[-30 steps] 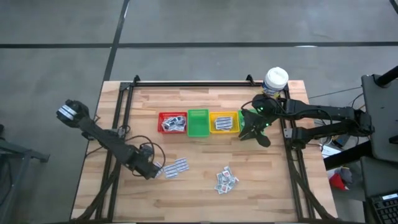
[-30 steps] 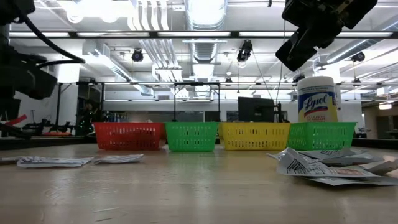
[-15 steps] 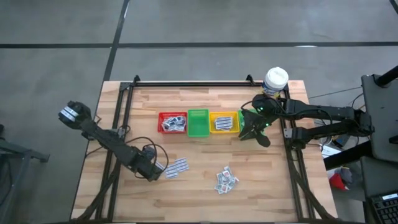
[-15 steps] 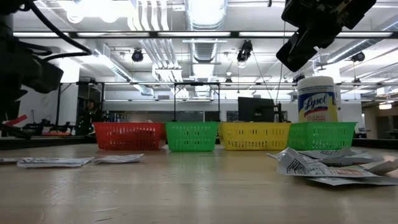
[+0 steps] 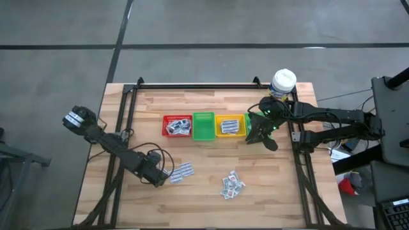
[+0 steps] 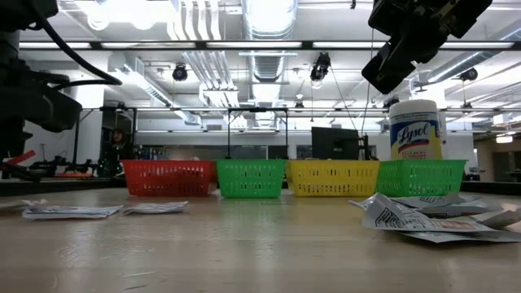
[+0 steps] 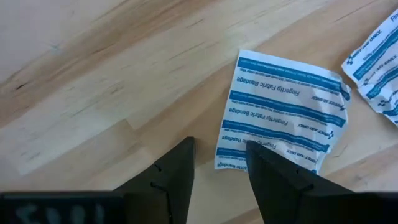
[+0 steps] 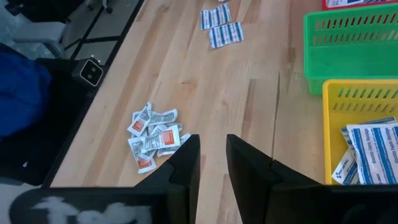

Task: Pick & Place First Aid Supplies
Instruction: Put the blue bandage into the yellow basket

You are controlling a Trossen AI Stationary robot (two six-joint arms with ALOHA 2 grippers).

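High view: the wooden table (image 5: pixel 211 198) carried a row of bins, red (image 5: pixel 177 126), green (image 5: pixel 204 126) and yellow (image 5: pixel 230 125). The left gripper (image 7: pixel 219 167), jaws parted and empty, hovered low at the left, just over a squarish white Fingertip Fabric Bandage packet (image 7: pixel 283 109) printed with blue bands. The right gripper (image 8: pixel 212 158), slightly parted and empty, hung right of the yellow bin.

Industrial lab or workshop: exposed ceiling ducts (image 6: pixel 203 61) and strip lights (image 6: pixel 269 16) overhead, concrete floor (image 5: pixel 57 38), a framed wooden bench (image 5: pixel 204 191), a monitor (image 6: pixel 335 143) behind.
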